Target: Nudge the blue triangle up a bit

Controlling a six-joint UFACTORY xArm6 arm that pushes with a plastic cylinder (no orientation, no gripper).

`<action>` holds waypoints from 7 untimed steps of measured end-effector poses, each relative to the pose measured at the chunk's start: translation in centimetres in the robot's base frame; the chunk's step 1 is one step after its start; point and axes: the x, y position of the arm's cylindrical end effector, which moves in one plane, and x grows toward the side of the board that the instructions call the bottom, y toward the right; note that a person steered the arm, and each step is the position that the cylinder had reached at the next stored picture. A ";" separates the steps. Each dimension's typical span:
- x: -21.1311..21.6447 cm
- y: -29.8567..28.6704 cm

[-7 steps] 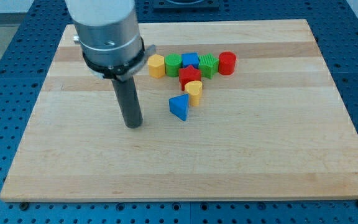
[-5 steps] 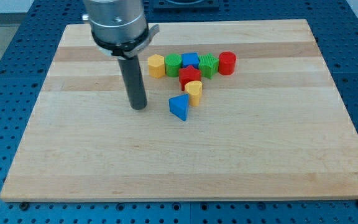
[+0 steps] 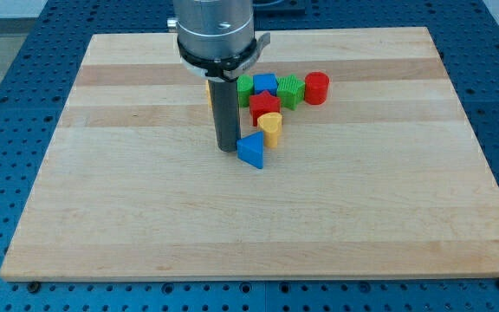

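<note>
The blue triangle [image 3: 251,151] lies near the middle of the wooden board [image 3: 102,199]. My tip [image 3: 227,148] stands just to its left, touching or almost touching its left edge. A small yellow block [image 3: 271,127] sits against the triangle's upper right. Above that is a red block [image 3: 265,106].
A row of blocks runs along the view's top: a yellow block [image 3: 208,94] mostly hidden behind my rod, a green block [image 3: 244,87], a blue block [image 3: 265,84], a ridged green block [image 3: 291,89] and a red cylinder [image 3: 317,87].
My tip has moved right and slightly up, from well left of the blue triangle to right beside its left edge. The triangle has turned and shifted slightly; the other blocks have not visibly moved.
</note>
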 end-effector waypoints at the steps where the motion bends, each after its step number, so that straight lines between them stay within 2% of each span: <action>1: 0.1 0.0; 7: 0.6 1.6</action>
